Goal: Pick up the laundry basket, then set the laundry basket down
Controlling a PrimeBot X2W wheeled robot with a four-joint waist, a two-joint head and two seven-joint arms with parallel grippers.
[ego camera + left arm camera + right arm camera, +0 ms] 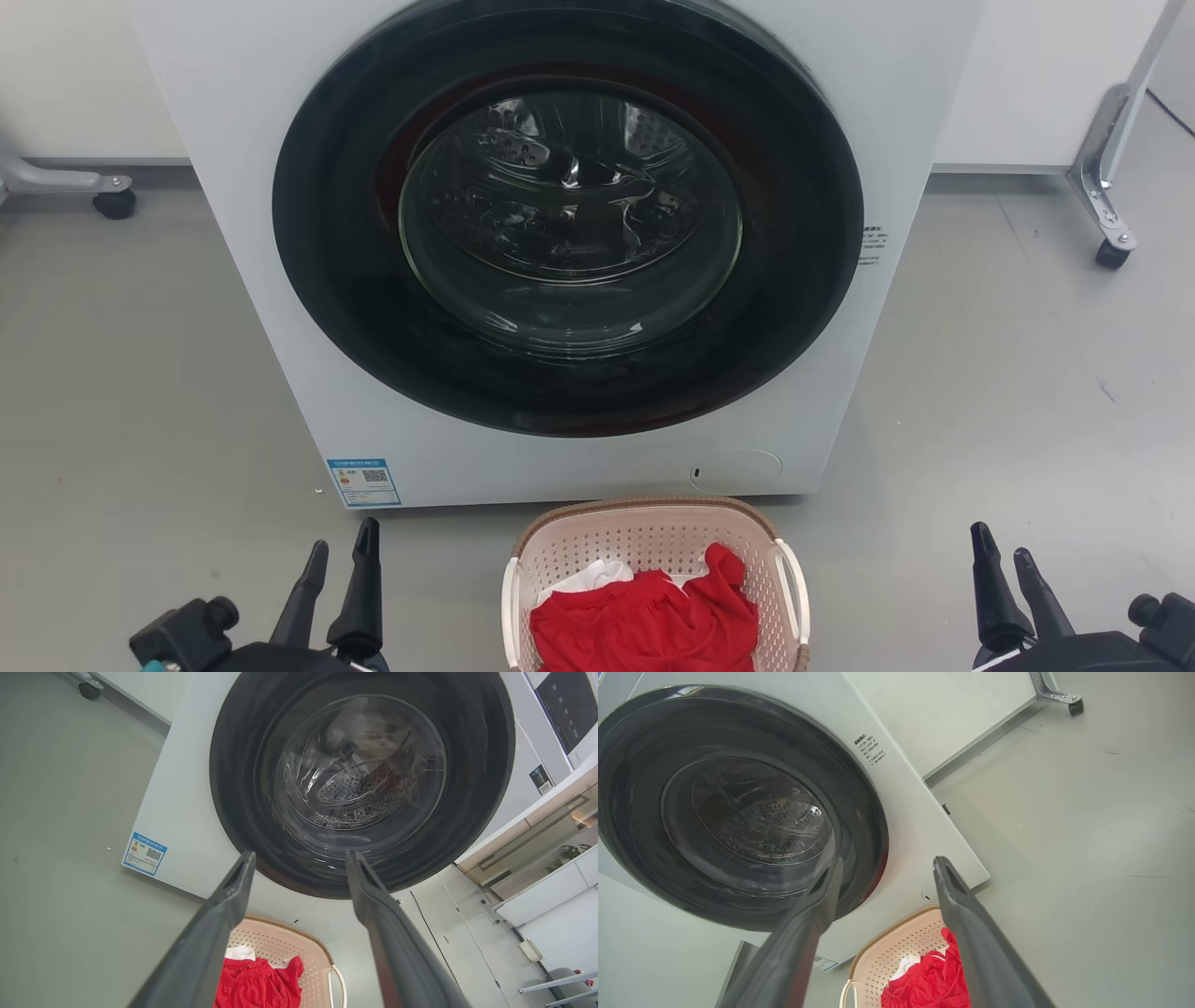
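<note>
Laundry basket [644,539] is flanked by left gripper [343,541] and right gripper [1001,546], both held spread and empty, ready for a two-sided lift

No word or number is sharp enough to read. On the washing machine [233,233], below and left of its round door [569,215], sits a blue-bordered label [363,482] with a QR code and tiny print. Just right of the door stand a few lines of small black print [874,245], also illegible. In the left wrist view, a dark control panel [567,709] above the door bears pale marks, with a small dark sticker [541,779] beside it, both unreadable.
</note>
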